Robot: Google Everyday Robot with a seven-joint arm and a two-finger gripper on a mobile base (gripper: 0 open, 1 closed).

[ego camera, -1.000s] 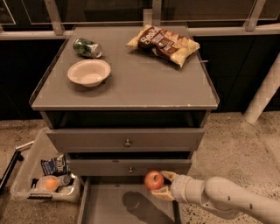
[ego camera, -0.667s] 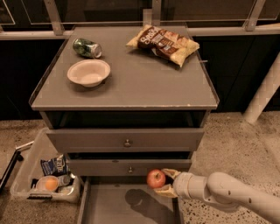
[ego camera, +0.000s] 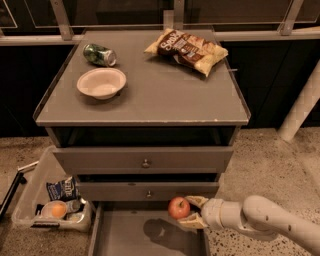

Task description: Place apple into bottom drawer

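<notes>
A: What stands behind the grey cabinet (ego camera: 100, 161)?
B: Dark glass panels (ego camera: 125, 12) in pale metal frames, and a pale rail (ego camera: 260, 36) runs just behind the tabletop (ego camera: 165, 95).
A: And underfoot?
B: A speckled beige floor (ego camera: 270, 160), dimly lit. A white post (ego camera: 302, 107) slants up at the right. The gripper (ego camera: 185, 212) hangs low before the cabinet's foot, right of centre.

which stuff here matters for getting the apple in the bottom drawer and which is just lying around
Job: apple, gripped by the hand above the open bottom drawer.

Lying about: white bowl, green can and chip bag on the cabinet top; plastic bin holding an orange fruit.
</notes>
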